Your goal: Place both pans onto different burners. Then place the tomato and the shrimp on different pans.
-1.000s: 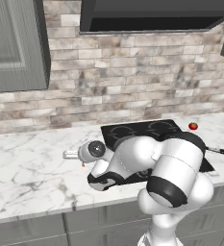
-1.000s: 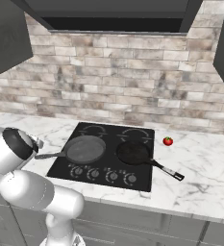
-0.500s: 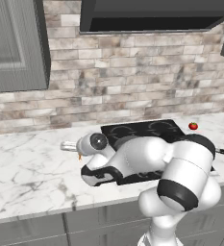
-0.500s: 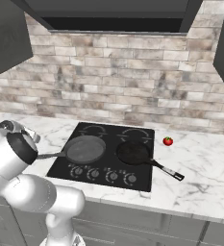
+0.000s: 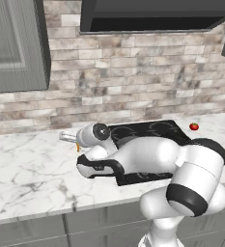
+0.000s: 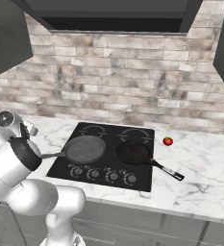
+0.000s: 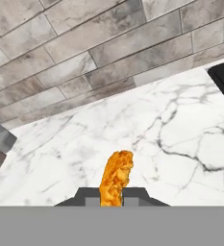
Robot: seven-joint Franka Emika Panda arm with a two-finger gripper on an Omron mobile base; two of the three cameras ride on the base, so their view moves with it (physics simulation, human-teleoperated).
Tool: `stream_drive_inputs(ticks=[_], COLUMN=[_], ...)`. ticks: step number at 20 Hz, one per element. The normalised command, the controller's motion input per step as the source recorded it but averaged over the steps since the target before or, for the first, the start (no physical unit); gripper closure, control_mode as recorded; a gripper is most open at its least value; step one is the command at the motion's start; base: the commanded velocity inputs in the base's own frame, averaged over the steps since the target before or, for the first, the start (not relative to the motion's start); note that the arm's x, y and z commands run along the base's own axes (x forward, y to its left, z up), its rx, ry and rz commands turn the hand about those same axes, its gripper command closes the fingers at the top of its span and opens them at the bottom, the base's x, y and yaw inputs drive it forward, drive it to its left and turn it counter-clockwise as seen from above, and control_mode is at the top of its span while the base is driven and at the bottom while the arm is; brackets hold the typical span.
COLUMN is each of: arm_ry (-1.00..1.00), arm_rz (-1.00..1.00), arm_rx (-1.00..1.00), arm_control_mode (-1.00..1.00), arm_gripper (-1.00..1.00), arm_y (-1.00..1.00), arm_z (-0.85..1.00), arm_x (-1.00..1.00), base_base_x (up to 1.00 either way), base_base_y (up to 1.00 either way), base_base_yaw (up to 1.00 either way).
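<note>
My gripper [image 7: 112,196] is shut on the shrimp [image 7: 116,177], a curved orange piece sticking up between the finger tips. In the left base view the shrimp [image 5: 78,146] hangs under the hand, over the marble counter just left of the cooktop [image 5: 150,128]. The grey skillet [image 6: 86,149] sits on the front left burner. To its right the blacker pan [image 6: 132,153] sits on the front right burner, its long handle pointing right. The tomato [image 6: 168,141] lies on the counter right of the cooktop, also seen as the tomato [image 5: 194,126].
The two rear burners [image 6: 135,134] have nothing on them. Knobs [image 6: 108,176] line the cooktop's front edge. A brick wall [image 7: 108,53] runs behind the counter [image 7: 180,144], with a range hood and dark cabinets above. My own arm crosses in front of the cooktop in the left base view.
The hand has risen from the counter with the shrimp held in it. Pans and tomato have stayed where they were.
</note>
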Motion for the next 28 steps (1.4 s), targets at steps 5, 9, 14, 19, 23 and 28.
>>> stream_drive_inputs(ticks=[5,9,14,19,23,28], arm_ry=[0.03,0.11,0.16,0.12,0.07,0.01], arm_rz=[-0.04,-0.05,-0.06,-0.07,-0.05,-0.03], arm_rx=[0.06,0.04,0.0,0.0,-0.03,-0.03], arm_control_mode=[-1.0,-1.0,-1.0,-1.0,-1.0,-1.0], arm_gripper=[1.0,1.0,1.0,1.0,1.0,1.0], arm_y=[0.02,0.0,-0.03,-0.23,-0.39,-0.48], arm_z=[0.53,0.49,0.43,0.29,0.2,0.03], arm_x=[0.0,-0.05,-0.15,-0.26,-0.28,-0.3], base_base_x=[0.0,0.0,0.0,0.0,0.0,0.0], base_base_y=[0.0,0.0,0.0,0.0,0.0,0.0], base_base_yaw=[0.0,0.0,0.0,0.0,0.0,0.0])
